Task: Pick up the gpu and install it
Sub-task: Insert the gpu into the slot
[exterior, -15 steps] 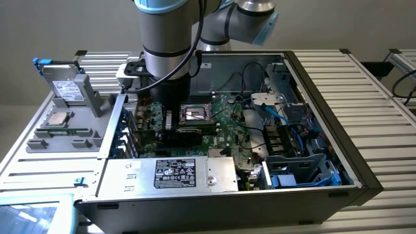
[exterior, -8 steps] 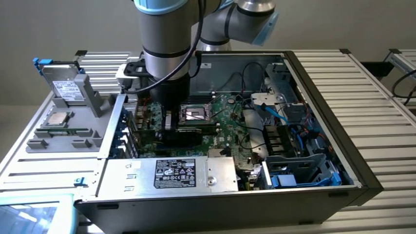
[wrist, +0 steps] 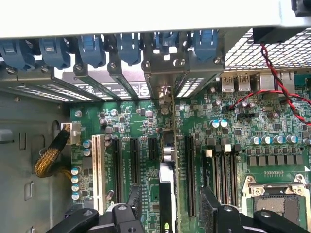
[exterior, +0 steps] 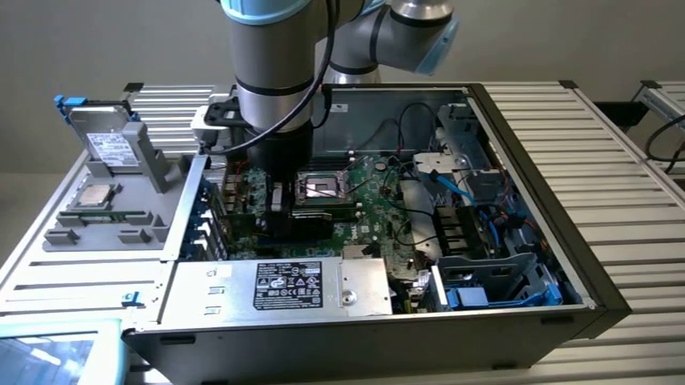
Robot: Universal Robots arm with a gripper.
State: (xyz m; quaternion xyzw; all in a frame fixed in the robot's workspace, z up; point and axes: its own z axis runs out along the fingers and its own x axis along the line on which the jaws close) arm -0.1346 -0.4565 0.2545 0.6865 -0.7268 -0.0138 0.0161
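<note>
1. An open computer case (exterior: 557,265) lies on a slatted metal desk (exterior: 610,144), with its green main board (exterior: 364,200) facing up.
2. The robot arm (exterior: 273,72) reaches straight down into the case, over the side of the board towards the exterior view's left.
3. In the wrist view the tool (wrist: 170,206) hangs just above the board, its two black fingers (wrist: 134,199) spread wide, one on each side of the card.
4. The graphics card (wrist: 168,170) stands on edge between the fingers, upright in one of the long black slots (wrist: 189,174) of the board.
5. The fingers stand apart from the card on both sides; a gap shows on each side, so the tool holds nothing.
6. The silver end bracket (wrist: 163,73) of the card sits in line with the row of slot covers at the back wall of the case, under a row of blue clips (wrist: 129,46).
7. Neighbouring black slots stand empty on either side of the card.
8. The processor socket (exterior: 321,188) lies just beside the tool, towards the exterior view's right.
9. A silver power supply box (exterior: 278,289) with a black label sits at the near edge of the case.
10. On the exterior view's left, a grey tray (exterior: 107,216) holds a processor chip (exterior: 95,195), and a drive (exterior: 107,144) stands upright behind it.
</note>
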